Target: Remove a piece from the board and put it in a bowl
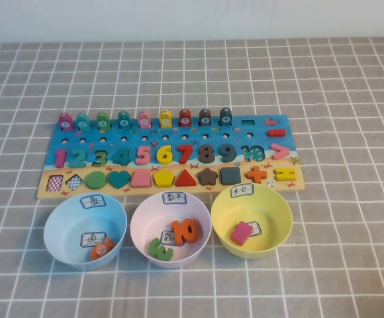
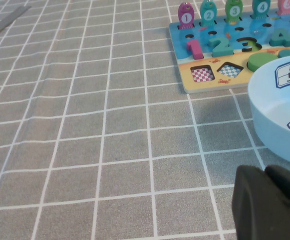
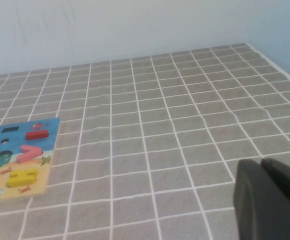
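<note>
Inside the pale pink bowl (image 1: 170, 227), the middle of three bowls set in a row just in front of the board (image 1: 172, 159), we see the orange "10" piece (image 1: 185, 230) leaning tilted against a green number piece (image 1: 159, 249). On the board, the slot after the 9 shows only a teal outline of a 10. Neither arm appears in the high view. Our left tool (image 2: 270, 202) shows only as a dark body in the left wrist view, low over the grey checked desk (image 2: 100, 140), beside the light blue bowl (image 2: 280, 120) and well apart from the piece; we cannot tell how its jaws stand. Our right tool (image 3: 270, 200) hangs over bare desk off the board's right end, also well apart from the piece, its jaws likewise beyond telling.
</note>
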